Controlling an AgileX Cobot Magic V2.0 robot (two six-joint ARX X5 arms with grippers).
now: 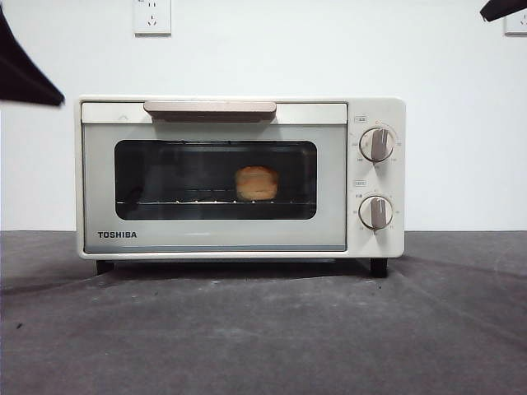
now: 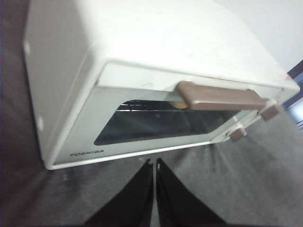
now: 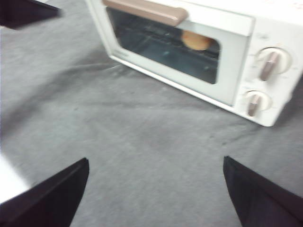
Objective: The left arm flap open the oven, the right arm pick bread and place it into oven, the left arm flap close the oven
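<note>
robot lab test setup, not a kitchen: bare white wall (image 1: 329,49) with power sockets (image 1: 152,16), grey cloth-covered surface (image 1: 263,329), lone toaster oven (image 1: 239,177), black robot arm (image 1: 25,70) at edge.

Both grippers are plain matte black: left gripper (image 2: 155,189) has long tapered jaws, right gripper (image 3: 156,194) has chunky angular wedges, no visible markings.
</note>
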